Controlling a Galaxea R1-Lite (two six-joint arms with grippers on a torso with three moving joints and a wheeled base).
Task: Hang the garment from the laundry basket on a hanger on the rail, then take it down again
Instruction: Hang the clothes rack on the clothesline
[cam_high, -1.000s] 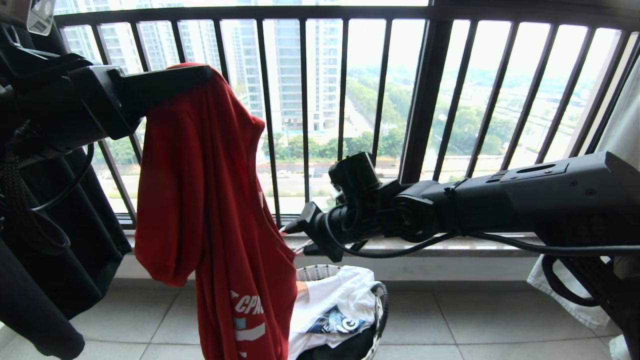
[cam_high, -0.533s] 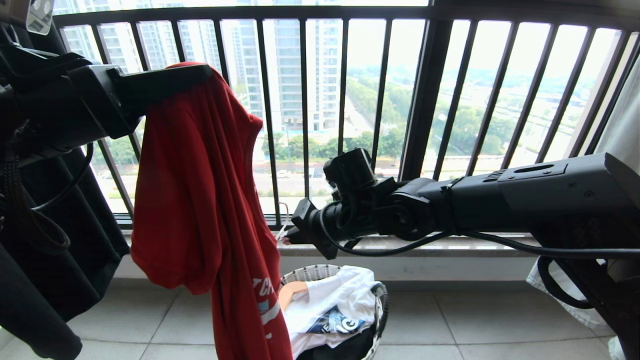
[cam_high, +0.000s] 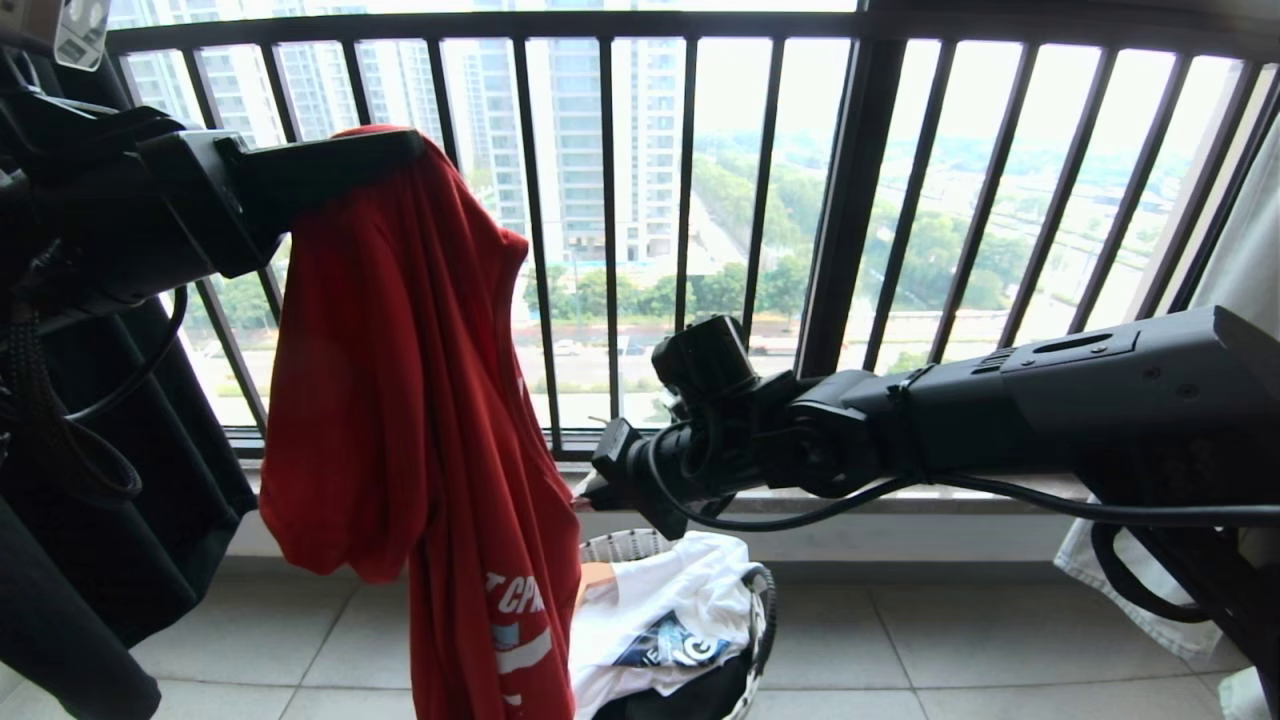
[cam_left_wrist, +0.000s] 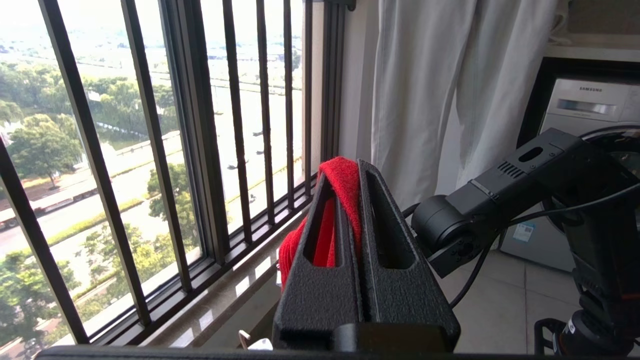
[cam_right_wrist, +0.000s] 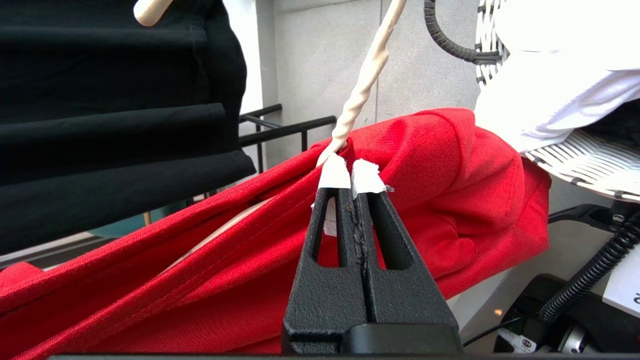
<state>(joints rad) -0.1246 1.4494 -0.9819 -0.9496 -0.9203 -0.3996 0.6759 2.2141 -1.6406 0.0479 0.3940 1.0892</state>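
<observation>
Hanging garment (cam_high: 420, 400) hides hanger (cam_right_wrist: 361, 85) body; left gripper (cam_left_wrist: 351, 180) pinches garment top, right gripper (cam_right_wrist: 350, 175) is shut beside hanger neck.

"SAMSUNG" stands on the washer (cam_left_wrist: 585, 107). The shirt (cam_high: 420, 400) shows partial white letters "T CPA". The basket's white tee (cam_high: 670, 620) reads "NG".

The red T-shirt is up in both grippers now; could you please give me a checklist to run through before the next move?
1. Left gripper shut on the red T-shirt: ok.
2. Right gripper shut at the hanger neck: ok.
3. Hanger inside the shirt: ok.
4. T-shirt fully clear of the laundry basket: cannot tell; its hem hangs out of view.
5. Rail in view for hanging: not ok.
</observation>
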